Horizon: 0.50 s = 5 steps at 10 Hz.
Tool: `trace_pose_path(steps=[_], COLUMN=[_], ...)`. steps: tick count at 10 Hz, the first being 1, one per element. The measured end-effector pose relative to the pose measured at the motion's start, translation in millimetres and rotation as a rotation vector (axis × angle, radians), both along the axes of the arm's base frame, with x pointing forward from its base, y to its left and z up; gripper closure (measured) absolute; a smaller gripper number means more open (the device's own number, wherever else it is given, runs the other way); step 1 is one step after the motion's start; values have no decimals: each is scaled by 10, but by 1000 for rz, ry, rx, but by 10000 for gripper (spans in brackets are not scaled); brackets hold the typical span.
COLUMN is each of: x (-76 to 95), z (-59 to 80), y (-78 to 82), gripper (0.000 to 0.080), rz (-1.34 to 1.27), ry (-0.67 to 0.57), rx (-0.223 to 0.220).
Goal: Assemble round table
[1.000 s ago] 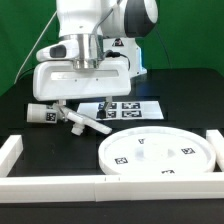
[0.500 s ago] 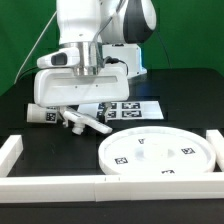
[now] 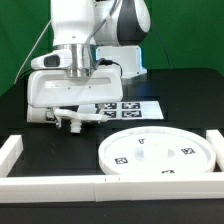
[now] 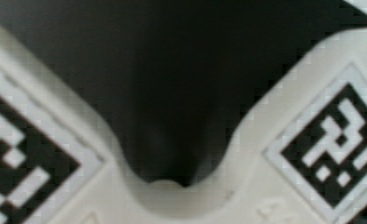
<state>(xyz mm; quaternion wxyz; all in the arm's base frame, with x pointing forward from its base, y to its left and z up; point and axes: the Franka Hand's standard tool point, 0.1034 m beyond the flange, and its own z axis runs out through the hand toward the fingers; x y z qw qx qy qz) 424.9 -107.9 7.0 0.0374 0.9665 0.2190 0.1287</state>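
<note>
On the black desk (image 3: 40, 150), at the left, the gripper (image 3: 69, 120) hangs low, with its jaws just beside the foot (image 3: 92, 118). They are spread. The marker board (image 3: 130, 108) lies to the right of the foot. The disc (image 3: 160, 155) lies flat at the near right, behind the near rail (image 3: 50, 186).

Open tabletop (image 3: 45, 150) at the exterior view's left of the disc (image 3: 160, 156) — rails (image 3: 50, 185) fence the near edge.
</note>
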Motion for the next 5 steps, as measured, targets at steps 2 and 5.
trace_pose_path(steps=[2,5], x=[0,10], z=[0,5], y=[0,46], gripper=[411,441], rz=[-1,0], ry=[0,15], rx=[0,13])
